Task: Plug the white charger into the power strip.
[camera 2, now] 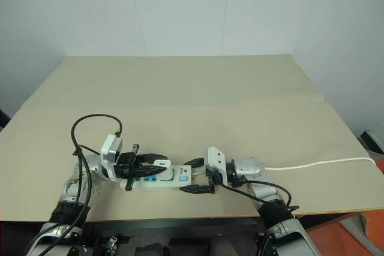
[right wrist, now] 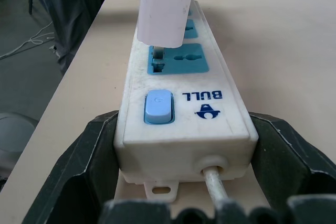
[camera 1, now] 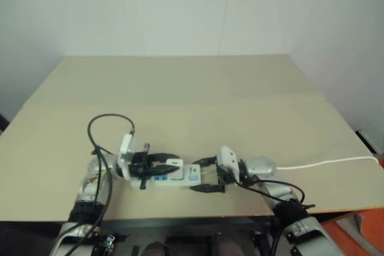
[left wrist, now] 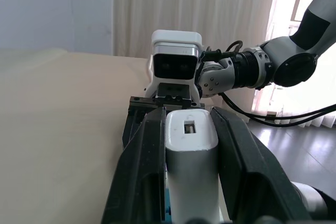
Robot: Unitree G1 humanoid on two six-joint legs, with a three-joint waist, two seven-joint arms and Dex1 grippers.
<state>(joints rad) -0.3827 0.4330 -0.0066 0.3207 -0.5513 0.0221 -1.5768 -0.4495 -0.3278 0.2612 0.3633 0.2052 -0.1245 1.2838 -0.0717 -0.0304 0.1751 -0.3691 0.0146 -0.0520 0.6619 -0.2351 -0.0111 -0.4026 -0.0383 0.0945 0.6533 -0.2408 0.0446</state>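
The power strip (right wrist: 184,103) lies along the table's front edge, its blue switch (right wrist: 158,106) and cord end toward my right arm. My right gripper (camera 1: 207,175) is closed on that end, one black finger against each side. My left gripper (left wrist: 189,116) is shut on the white charger (left wrist: 191,150) and holds it upright over the strip. In the right wrist view the white charger (right wrist: 163,9) stands on the blue socket (right wrist: 178,59) nearest the switch, with a prong showing at the slot. How deep it sits cannot be seen.
The strip's thin white cord (camera 1: 324,163) runs off to the right across the tan table (camera 1: 180,88). The table's front edge is just below both grippers. A black cable (camera 1: 108,121) loops up over my left wrist.
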